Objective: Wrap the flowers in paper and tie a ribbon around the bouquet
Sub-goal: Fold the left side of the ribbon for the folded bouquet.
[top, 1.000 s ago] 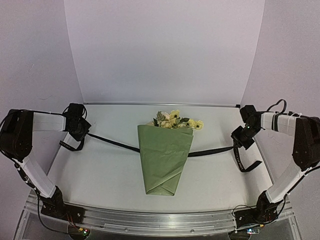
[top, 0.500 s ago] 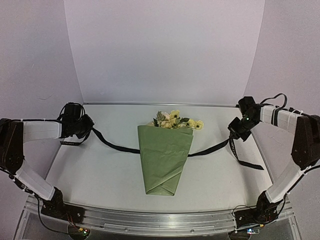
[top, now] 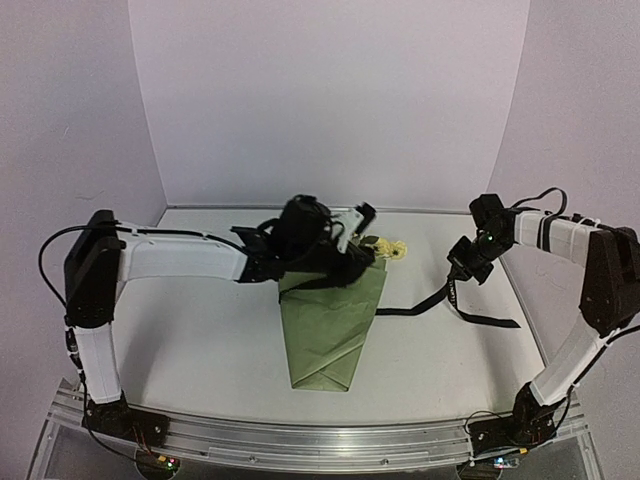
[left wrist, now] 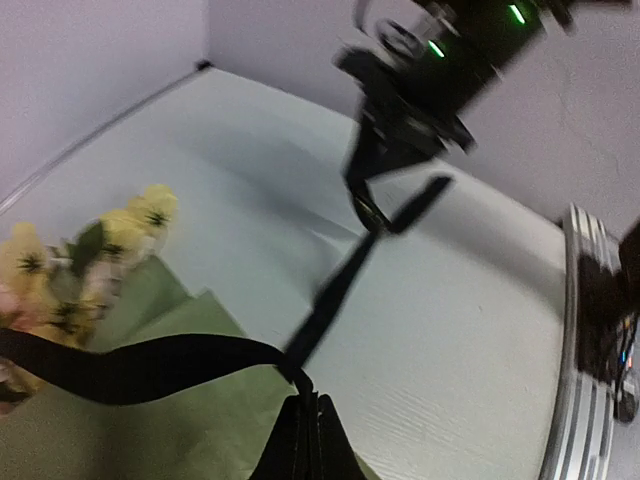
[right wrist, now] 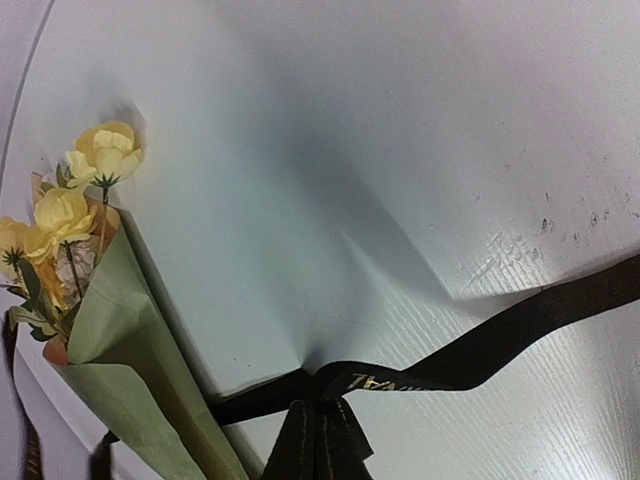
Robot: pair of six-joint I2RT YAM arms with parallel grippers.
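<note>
The bouquet lies mid-table, the flowers poking from the top of a cone of olive-green paper. My left gripper hangs over the cone's upper part, shut on the black ribbon, which drapes across the paper beside the yellow blooms. The fingertips of the left gripper pinch it tight. My right gripper is at the right, shut on the other stretch of ribbon. In the right wrist view that gripper pinches the lettered ribbon near the cone and flowers.
A loose ribbon tail lies on the white table near the right edge. Walls close in at the back and both sides. The right arm's wrist shows in the upper right of the left wrist view. A metal rail runs along the near edge.
My left arm has swung from the far left across to above the bouquet, carrying its ribbon end over the paper. The right gripper has edged slightly left with its ribbon.
</note>
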